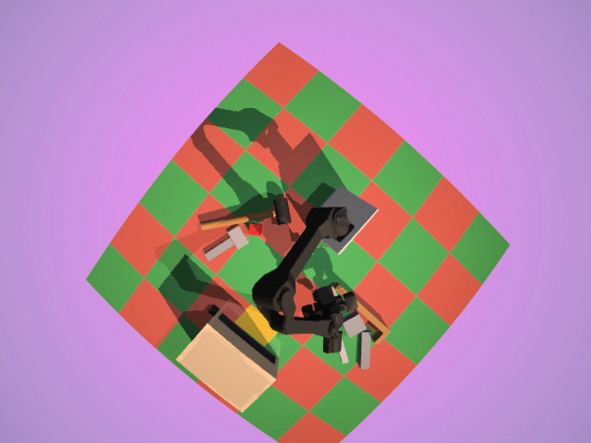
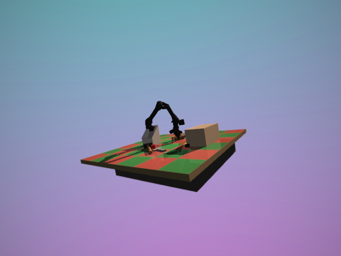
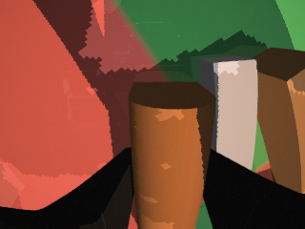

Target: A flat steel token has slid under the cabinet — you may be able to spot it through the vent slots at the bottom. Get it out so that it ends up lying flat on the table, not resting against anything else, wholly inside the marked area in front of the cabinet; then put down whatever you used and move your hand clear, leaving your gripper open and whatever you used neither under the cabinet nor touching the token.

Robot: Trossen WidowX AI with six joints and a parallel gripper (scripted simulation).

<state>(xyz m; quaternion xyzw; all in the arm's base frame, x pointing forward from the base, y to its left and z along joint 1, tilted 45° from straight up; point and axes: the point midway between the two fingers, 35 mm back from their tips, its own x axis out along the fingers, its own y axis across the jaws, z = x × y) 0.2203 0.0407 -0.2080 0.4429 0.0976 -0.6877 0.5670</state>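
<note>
The cabinet stands near the table edge, with a dark strip along its front. The yellow marked area lies in front of it, partly covered by the arm in the top view. The steel token is not visible in any view. My gripper points down beyond the marked area, away from the cabinet. It is shut on an orange wooden handle, whose blunt end stands up between the fingers in the wrist view. The rest of the handle is hidden.
Beside the gripper lie a pale square piece, a grey bar and an orange-brown wooden piece. A hammer, a pale T-shaped piece and a red block lie farther off. A grey sloped block stands by the arm's base.
</note>
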